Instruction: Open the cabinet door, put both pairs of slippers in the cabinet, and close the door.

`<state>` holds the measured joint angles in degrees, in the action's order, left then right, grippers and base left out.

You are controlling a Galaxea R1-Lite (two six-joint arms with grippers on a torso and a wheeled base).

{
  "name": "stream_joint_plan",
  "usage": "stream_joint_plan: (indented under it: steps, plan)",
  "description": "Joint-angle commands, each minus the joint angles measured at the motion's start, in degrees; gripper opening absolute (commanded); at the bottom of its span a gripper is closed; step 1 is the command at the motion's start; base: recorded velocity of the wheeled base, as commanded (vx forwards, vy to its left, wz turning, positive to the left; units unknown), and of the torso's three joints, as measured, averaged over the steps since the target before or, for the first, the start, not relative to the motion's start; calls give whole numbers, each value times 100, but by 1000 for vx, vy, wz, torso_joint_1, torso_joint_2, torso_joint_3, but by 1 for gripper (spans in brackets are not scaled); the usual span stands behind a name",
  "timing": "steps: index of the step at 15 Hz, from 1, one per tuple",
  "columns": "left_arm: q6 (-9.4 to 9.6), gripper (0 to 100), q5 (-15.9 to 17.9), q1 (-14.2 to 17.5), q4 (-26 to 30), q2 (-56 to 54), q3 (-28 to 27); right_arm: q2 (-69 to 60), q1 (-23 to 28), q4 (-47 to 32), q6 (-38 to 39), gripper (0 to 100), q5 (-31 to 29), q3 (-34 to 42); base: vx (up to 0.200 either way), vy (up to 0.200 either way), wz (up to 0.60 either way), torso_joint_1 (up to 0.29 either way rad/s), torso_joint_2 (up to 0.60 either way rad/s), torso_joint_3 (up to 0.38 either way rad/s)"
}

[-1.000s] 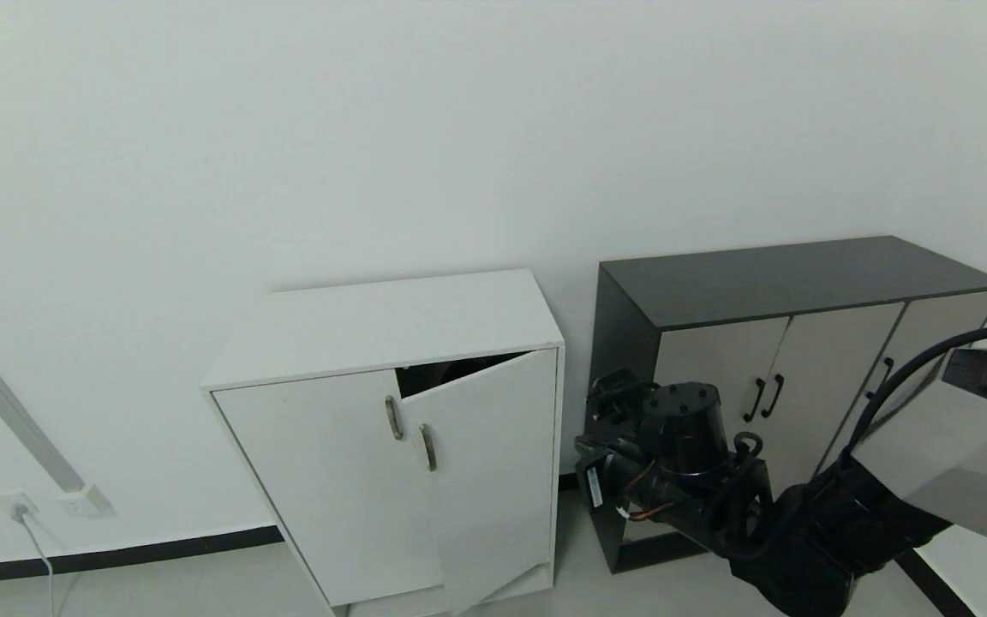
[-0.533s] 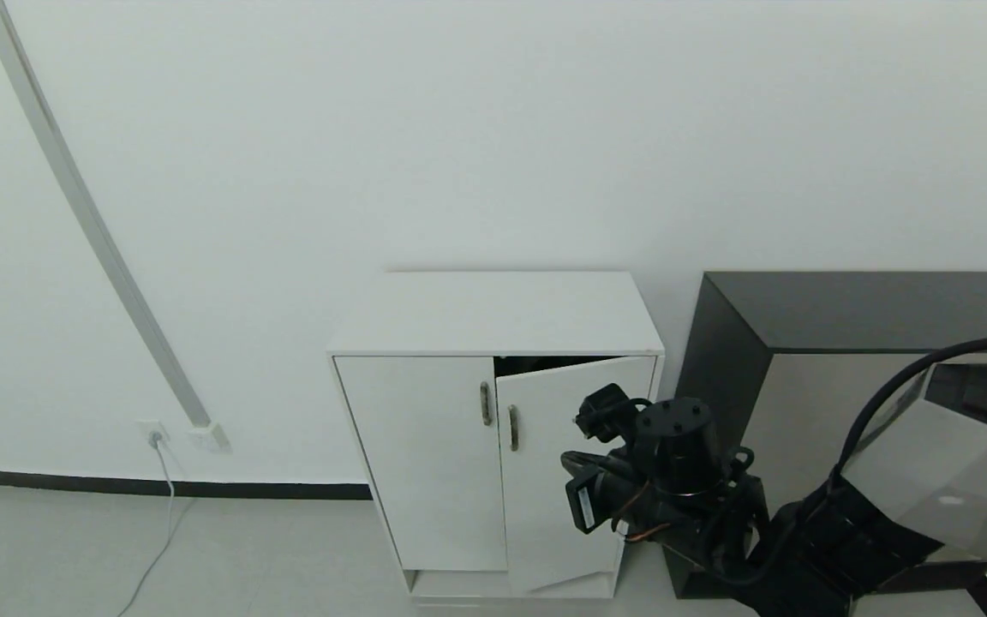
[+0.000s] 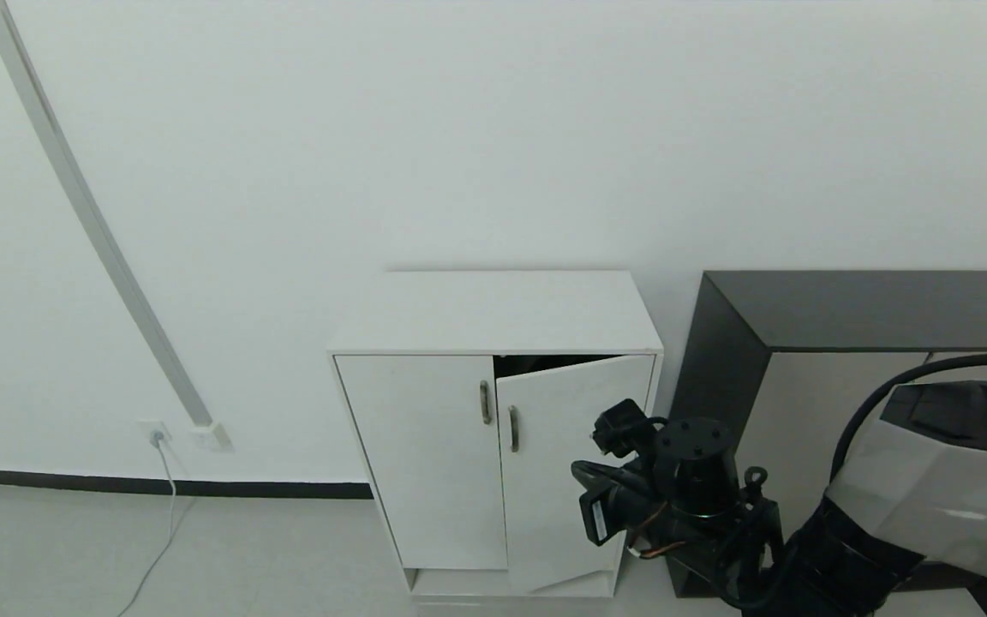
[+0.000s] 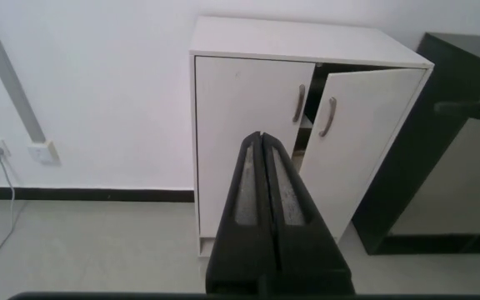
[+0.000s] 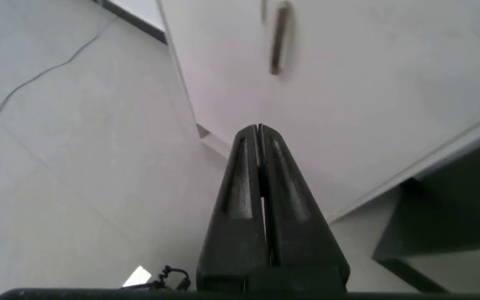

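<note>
A white two-door cabinet [image 3: 493,313] stands against the wall. Its left door [image 3: 425,463] is closed; its right door [image 3: 545,403] hangs slightly ajar, with a dark gap along the top. Each door has a vertical metal handle [image 3: 513,428]. My right arm [image 3: 682,488] hovers low in front of the right door's outer edge. In the right wrist view the right gripper [image 5: 261,137] is shut and empty, close to that door [image 5: 373,100], just below its handle [image 5: 280,37]. The left gripper [image 4: 261,137] is shut and empty, held back from the cabinet [image 4: 307,37] and pointing at it.
A dark cabinet [image 3: 845,300] stands right beside the white one. A wall socket with a trailing cable [image 3: 155,433] and a slanted conduit [image 3: 91,223] are on the left. Bare grey floor [image 3: 202,557] lies left of the cabinet.
The head camera swung early on, bringing the white cabinet to the centre. Since then my right arm has dropped slightly down and to the right. The right door stays ajar.
</note>
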<state>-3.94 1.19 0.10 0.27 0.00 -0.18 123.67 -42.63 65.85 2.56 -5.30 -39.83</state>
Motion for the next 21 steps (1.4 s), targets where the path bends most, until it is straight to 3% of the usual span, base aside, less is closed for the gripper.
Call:
stream_joint_plan:
  steps: [1,7,12,15,21]
  plan:
    - [-2,0,-5,-1,0,9,1,60,-8,305,-1,0,188,362,0,0,0,0,0,0]
    - [-11,0,-5,-1,0,9,1,456,-8,1404,-1,0,231,1073,200,0,0,3,0,4]
    - [-11,0,-5,8,0,9,1,570,0,1738,-1,0,398,1320,200,0,0,8,1,2]
    - [-11,0,-5,-1,-9,0,1,869,0,2072,-71,0,425,1205,67,0,0,2,1,1]
    - [-11,0,-5,8,-9,0,9,1282,176,1887,-89,0,416,256,0,0,0,0,0,0]
